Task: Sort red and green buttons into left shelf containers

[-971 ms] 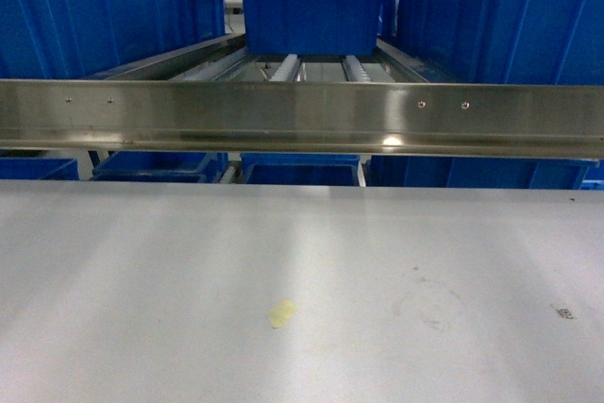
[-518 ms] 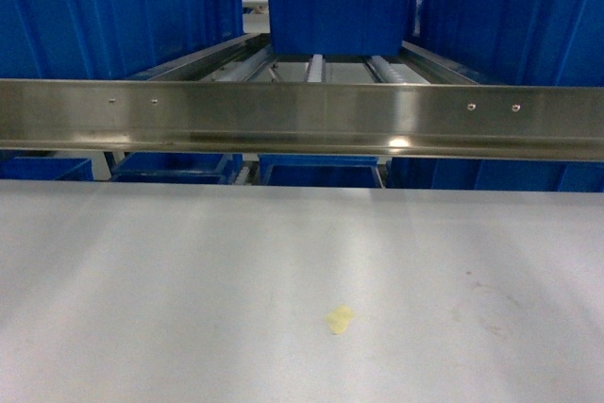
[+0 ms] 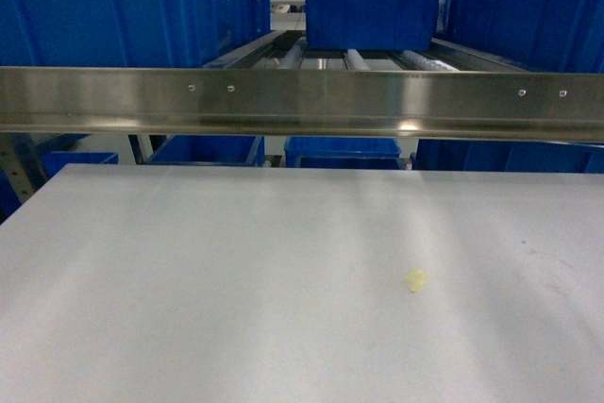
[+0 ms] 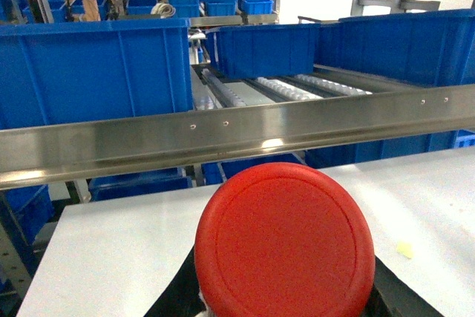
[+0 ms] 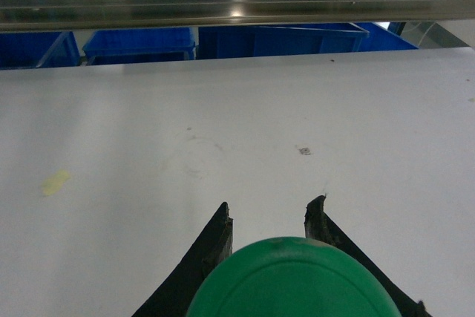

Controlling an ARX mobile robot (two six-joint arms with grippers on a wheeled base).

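Observation:
A red button point(image 4: 286, 246) fills the bottom of the left wrist view, its round cap facing the camera. My left gripper point(image 4: 286, 291) is shut on it, with black fingers point(image 4: 172, 298) showing on either side. A green button point(image 5: 291, 280) sits between the black fingers point(image 5: 223, 220) of my right gripper point(image 5: 272, 208), which is shut on it above the white table. A left shelf container point(image 3: 113, 7), a large blue bin point(image 4: 89, 72), stands behind the steel rail on the left. Neither gripper shows in the head view.
A steel rail point(image 3: 302, 101) runs across in front of the shelf. Behind it are rollers point(image 4: 282, 87), a middle blue bin point(image 3: 373, 11) and right bins point(image 3: 528, 11). More blue bins point(image 3: 340, 150) sit below. A yellow scrap point(image 3: 415, 279) lies on the white table point(image 3: 189, 280).
The head view has shifted left: the bins, the rail's screws and the yellow scrap all slid to the right, and the table's left edge has come into view.

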